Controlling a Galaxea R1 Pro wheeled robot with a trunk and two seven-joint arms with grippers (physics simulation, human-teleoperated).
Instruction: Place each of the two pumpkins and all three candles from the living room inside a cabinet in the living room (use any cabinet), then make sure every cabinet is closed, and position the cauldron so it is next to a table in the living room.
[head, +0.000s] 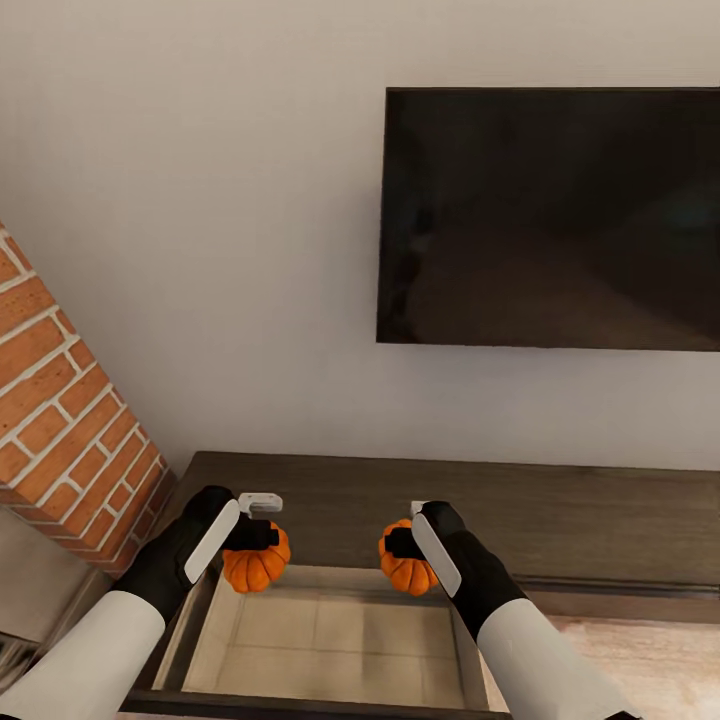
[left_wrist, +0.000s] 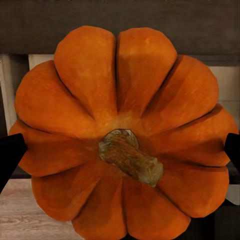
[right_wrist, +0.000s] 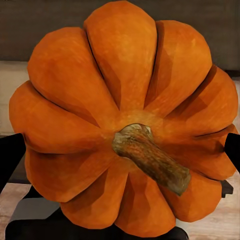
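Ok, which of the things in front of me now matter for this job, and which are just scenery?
Job:
- small orange ribbed pumpkin in left gripper
- second orange ribbed pumpkin in right gripper
- long dark-brown wooden cabinet, its beige-lined drawer open below both pumpkins

Scenery:
- black wall-mounted television
- red brick column

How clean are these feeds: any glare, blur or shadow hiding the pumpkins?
Head view: sharp and evenly lit; the TV is dark with only faint reflections; the open drawer shows a soft sheen, and each pumpkin is partly masked by its tool. Left wrist view: the pumpkin is crisp, shading only in the rib grooves. Right wrist view: the pumpkin likewise, no blur.
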